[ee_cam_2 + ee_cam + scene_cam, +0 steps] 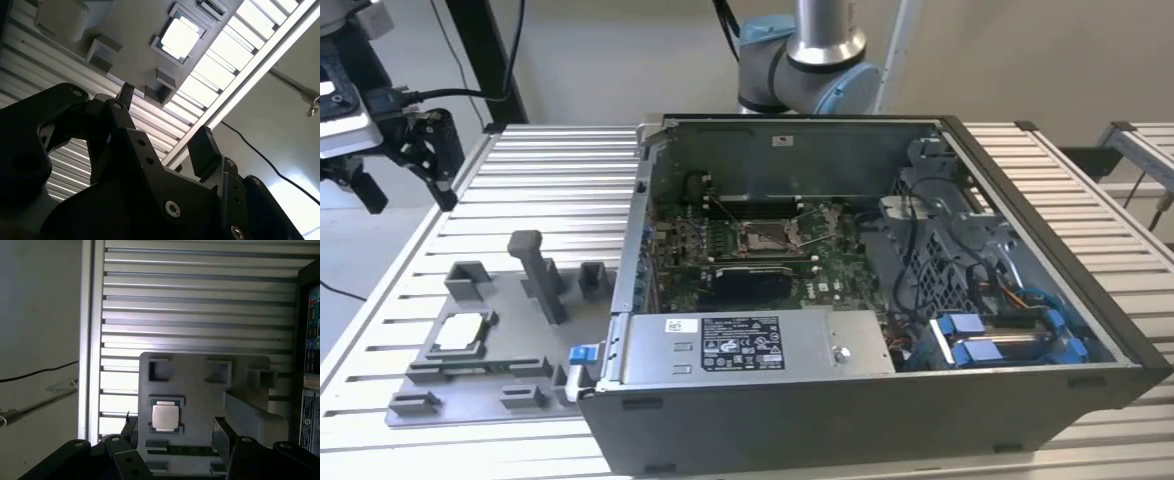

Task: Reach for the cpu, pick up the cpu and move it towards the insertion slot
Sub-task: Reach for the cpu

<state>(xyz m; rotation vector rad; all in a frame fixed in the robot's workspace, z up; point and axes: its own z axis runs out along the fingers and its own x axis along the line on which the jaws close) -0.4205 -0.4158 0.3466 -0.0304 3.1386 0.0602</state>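
Open air is lying between the spread fingers of the gripper (pixel 165 107) and the cpu (pixel 165 416) ahead of them. Beyond the chip, a tall grey post (pixel 534 270) and low blocks (pixel 467 275) are standing on the fixture tray (pixel 467 385). Farther off, the case wall (pixel 640 200) is rising before the insertion slot (pixel 765 236). The case top is standing open, and cables (pixel 934 200) are crowding the far side.
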